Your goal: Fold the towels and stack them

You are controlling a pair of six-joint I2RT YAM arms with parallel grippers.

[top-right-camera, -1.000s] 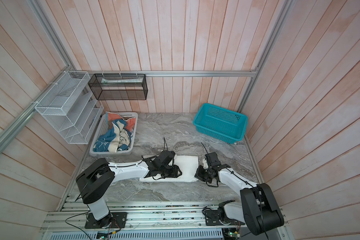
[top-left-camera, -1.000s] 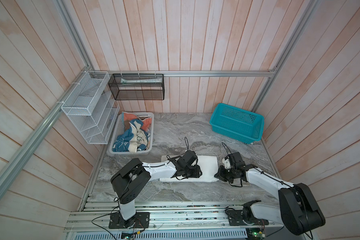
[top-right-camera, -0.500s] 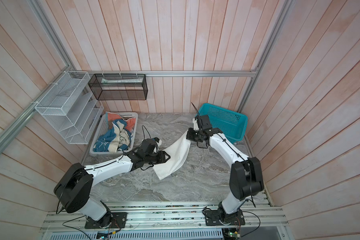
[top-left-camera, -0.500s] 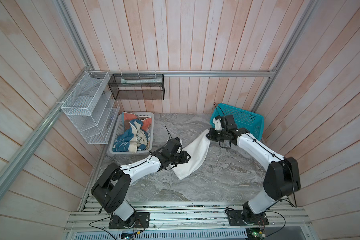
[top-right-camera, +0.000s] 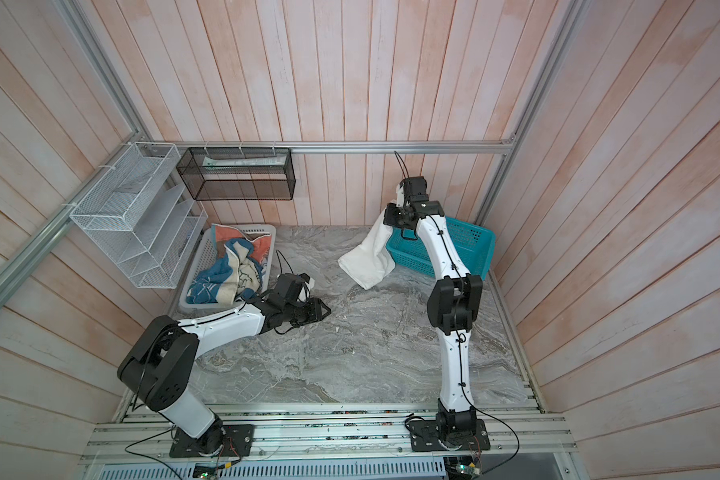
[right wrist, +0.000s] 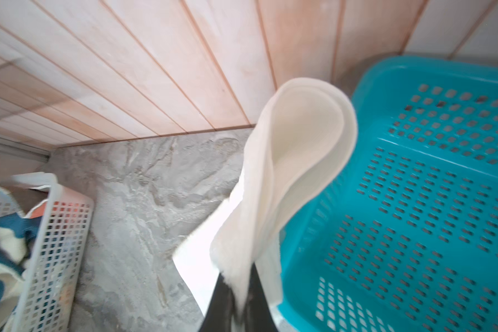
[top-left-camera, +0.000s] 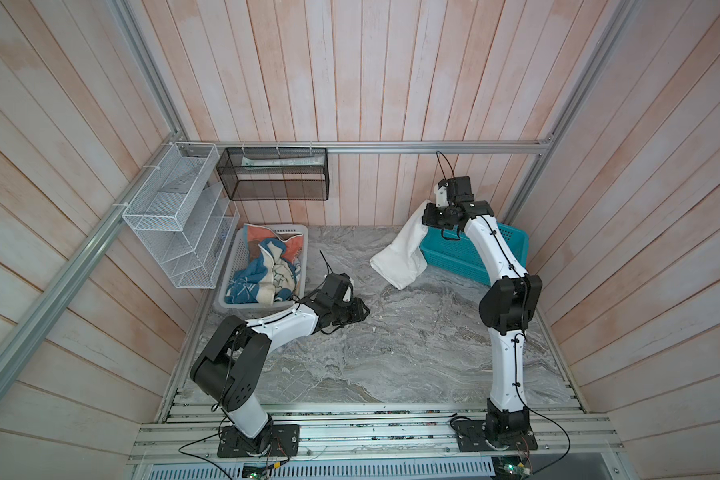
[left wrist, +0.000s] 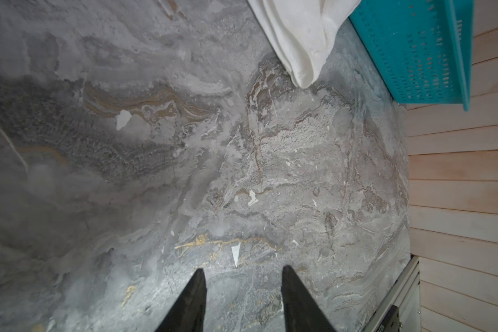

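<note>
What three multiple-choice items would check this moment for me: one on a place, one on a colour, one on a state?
1. Where is the white towel? A. hanging from the right gripper beside the teal basket's end; B. inside that basket; C. spread flat, let go.
2. What colour is the left basket, holding the patterned towels? A. black; B. white; C. teal.
3. How is the left gripper? A. shut on a towel; B. shut, empty; C. open, empty.

A: shut jaws pinch its top end.
B: white lattice walls surround them.
C: fingers apart, only table between.
</note>
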